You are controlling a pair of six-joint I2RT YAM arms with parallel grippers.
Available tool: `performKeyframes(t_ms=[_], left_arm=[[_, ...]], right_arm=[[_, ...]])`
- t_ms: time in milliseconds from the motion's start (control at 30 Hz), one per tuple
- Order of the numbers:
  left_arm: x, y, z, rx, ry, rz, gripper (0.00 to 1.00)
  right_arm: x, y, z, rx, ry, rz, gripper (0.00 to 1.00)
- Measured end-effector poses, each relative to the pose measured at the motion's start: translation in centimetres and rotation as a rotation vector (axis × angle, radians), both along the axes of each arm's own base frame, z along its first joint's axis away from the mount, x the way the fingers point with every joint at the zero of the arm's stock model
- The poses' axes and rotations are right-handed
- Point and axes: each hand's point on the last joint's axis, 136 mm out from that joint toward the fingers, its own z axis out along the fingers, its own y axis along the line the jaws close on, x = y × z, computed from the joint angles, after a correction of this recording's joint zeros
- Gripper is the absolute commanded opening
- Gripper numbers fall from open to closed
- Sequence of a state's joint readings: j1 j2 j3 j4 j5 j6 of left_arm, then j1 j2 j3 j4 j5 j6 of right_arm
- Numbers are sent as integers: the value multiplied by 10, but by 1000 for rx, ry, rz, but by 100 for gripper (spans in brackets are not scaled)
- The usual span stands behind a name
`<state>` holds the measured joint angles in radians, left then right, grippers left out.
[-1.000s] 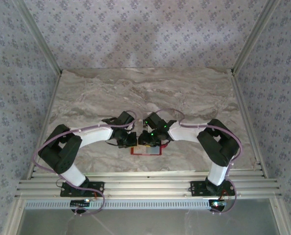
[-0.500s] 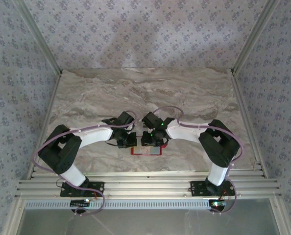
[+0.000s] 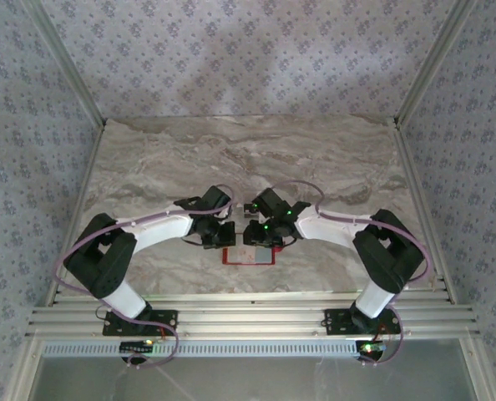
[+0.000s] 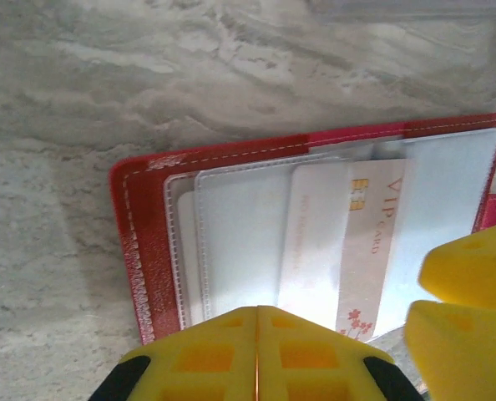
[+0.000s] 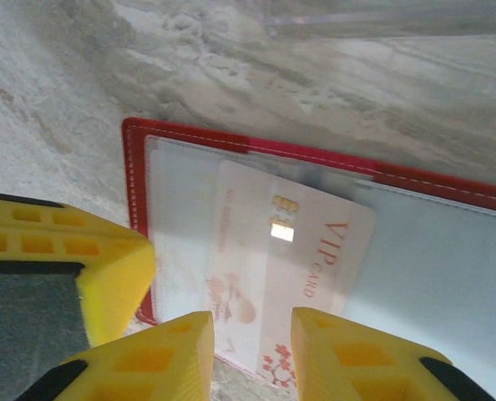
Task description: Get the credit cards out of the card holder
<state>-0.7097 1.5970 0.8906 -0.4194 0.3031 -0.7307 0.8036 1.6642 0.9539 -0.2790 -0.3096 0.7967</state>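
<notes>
Open red card holder (image 3: 250,256) flat on the marble table (image 3: 248,150), near its front edge, between the 2 arms. We see 1 VIP credit card (image 5: 285,251) tucked partly under a clear sleeve (image 5: 432,276). Left gripper (image 4: 257,347): fingers pressed together, empty. Right gripper (image 5: 252,351): jaws partly apart over the card's near end, clasping nothing.

We see white links and black joints on the left arm (image 3: 152,227) and right arm (image 3: 331,224), lilac cables (image 3: 291,183) looping along them, green lights (image 3: 265,224), and yellow grid-pocketed fingers (image 4: 202,355) on the left pincer (image 4: 258,322) and right pincer (image 5: 252,334).
</notes>
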Motion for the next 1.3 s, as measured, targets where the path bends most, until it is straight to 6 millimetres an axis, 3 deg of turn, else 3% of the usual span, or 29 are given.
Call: performKeyframes(t_ms=[267, 733, 1033, 1300], left_arm=[[-2, 2, -11, 23, 22, -7, 8], [-3, 3, -15, 30, 31, -7, 7], [-4, 3, -13, 29, 29, -7, 7], [-4, -5, -5, 6, 18, -28, 7]], right_arm=[[-3, 5, -24, -14, 48, 16, 31], [-2, 20, -20, 38, 34, 37, 30], [3, 13, 3, 65, -6, 15, 31], [1, 3, -4, 39, 9, 0, 30]])
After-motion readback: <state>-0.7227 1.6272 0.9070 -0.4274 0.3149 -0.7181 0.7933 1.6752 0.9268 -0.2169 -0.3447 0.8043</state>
